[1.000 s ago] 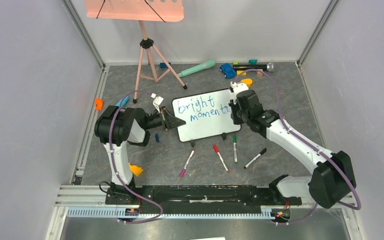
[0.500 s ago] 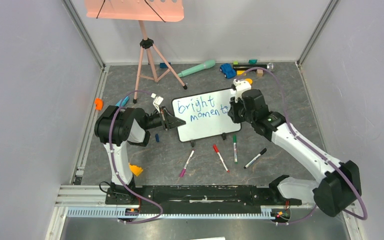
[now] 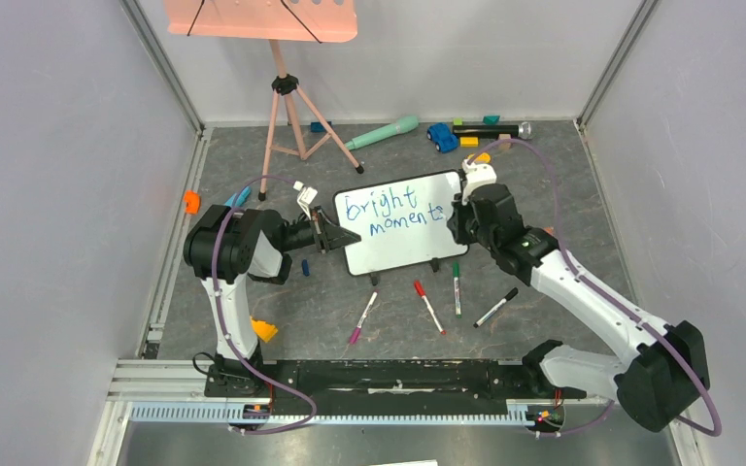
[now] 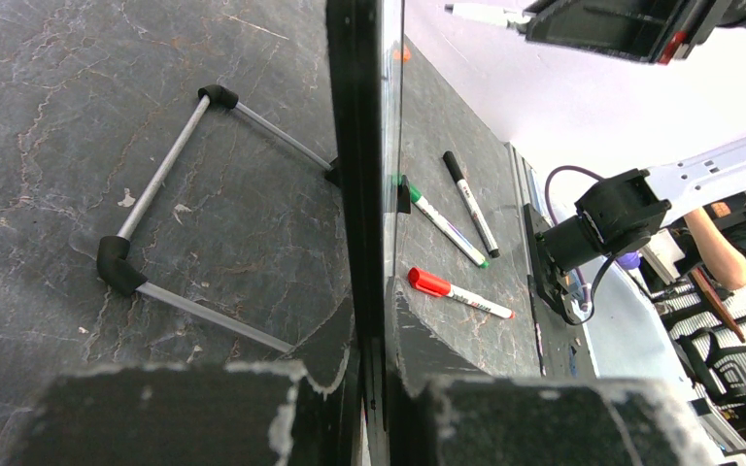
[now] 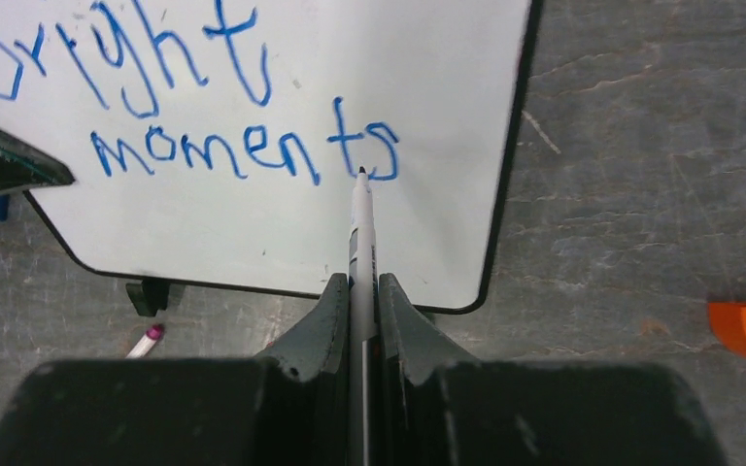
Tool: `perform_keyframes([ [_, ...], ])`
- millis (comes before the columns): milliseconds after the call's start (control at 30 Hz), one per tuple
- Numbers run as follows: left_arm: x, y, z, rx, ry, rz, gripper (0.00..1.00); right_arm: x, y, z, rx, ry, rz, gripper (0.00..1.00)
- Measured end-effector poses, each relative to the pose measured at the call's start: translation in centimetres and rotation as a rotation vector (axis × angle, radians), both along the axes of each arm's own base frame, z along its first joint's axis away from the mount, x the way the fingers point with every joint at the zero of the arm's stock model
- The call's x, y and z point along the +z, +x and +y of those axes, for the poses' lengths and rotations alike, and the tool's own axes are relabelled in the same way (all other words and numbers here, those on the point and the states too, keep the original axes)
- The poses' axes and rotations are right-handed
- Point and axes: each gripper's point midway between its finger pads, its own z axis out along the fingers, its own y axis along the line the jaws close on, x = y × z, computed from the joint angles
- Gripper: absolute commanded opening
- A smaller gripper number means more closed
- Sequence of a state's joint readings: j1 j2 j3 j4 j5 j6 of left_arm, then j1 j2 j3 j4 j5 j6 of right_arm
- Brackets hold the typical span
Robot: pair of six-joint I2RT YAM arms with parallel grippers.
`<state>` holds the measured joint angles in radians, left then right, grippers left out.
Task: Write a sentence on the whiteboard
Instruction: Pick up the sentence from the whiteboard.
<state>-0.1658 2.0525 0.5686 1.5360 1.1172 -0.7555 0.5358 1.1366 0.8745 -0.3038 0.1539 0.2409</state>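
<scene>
The whiteboard is seen at the middle of the counter, propped on its two small black feet and leaned back, between the two arms. Two lines of the sentence are shown on it in blue: "bright" above, "moments" below. Under them the board is seen bare white.

The dark tip of a marker is found right at the foot of the final "s", near the board's right edge; whether it is pressed on the surface cannot be told. The white barrel is clenched between the fingers of the right hand and is pointed straight out from them.

Over on the other side, the board's left edge is gripped by the left hand. In the left wrist view the black frame is seen edge-on, run up from between the two fingers, and a wire leg is spread on the counter behind it.

In front of the board four loose pens are laid apart on the counter: a purple-capped pen, a red-capped pen, a green-capped pen just beside the right foot, and a black pen. A pink music stand is stood at the back left.
</scene>
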Motion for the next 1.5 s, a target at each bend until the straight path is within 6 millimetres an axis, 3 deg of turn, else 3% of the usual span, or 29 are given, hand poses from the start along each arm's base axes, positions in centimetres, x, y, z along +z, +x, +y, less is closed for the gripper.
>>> perform_keyframes([
  [300,0.0,0.0,0.0,0.000,0.000,0.000,0.02,-4.2,-3.1,6.8,0.213,-0.044,0.094,0.00],
  [667,0.0,0.0,0.0,0.000,0.000,0.000,0.02,-5.9,-5.0,10.6,0.303,-0.064,0.118,0.00],
  [1500,0.0,0.0,0.0,0.000,0.000,0.000,0.02,-5.8,-2.8,12.0,0.254,-0.098,0.081,0.00],
])
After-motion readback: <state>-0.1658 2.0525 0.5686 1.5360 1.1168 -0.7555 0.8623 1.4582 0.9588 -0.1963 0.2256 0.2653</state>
